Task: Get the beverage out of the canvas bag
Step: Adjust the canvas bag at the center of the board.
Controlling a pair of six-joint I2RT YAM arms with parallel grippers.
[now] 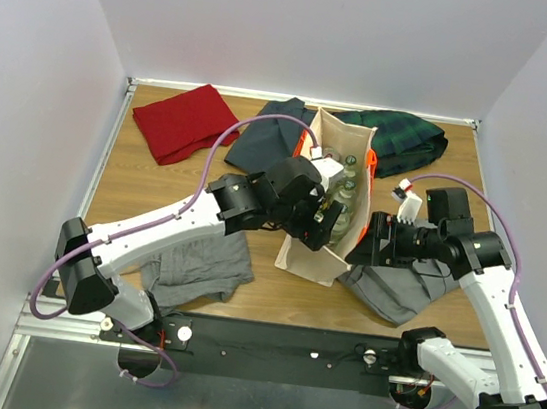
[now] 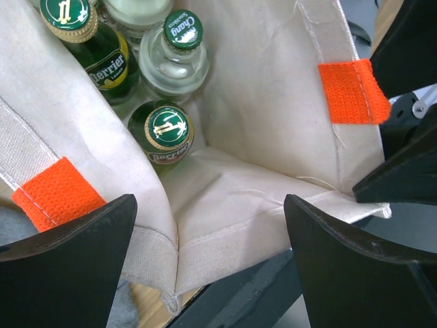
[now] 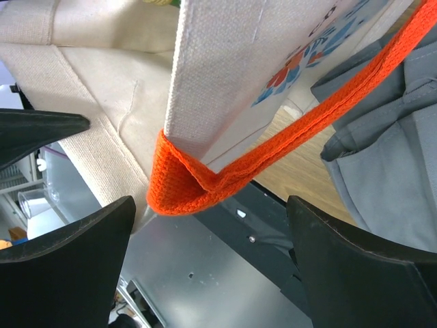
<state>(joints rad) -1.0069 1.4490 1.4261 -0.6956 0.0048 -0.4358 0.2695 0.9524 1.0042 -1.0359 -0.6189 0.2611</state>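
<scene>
Bag (image 1: 312, 255) stands upright at table centre, holding at least 5 capped bottles, among them 2 green Perrier bottles (image 2: 168, 130), a clear Chang bottle (image 2: 181, 51) and a pale bottle (image 2: 136, 10) at 12 o'clock. Left claw (image 2: 209, 201) hangs spread over the bag's open mouth. Right claw (image 3: 212, 201), at the bag's 3 o'clock side, is also spread, with an orange handle (image 3: 184, 184) between its fingers, not pinched.

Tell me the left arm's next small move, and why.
Probably lower the left gripper toward the nearest green Perrier bottle: its jaws stand open over the canvas bag mouth, and that cap shows just ahead.
</scene>
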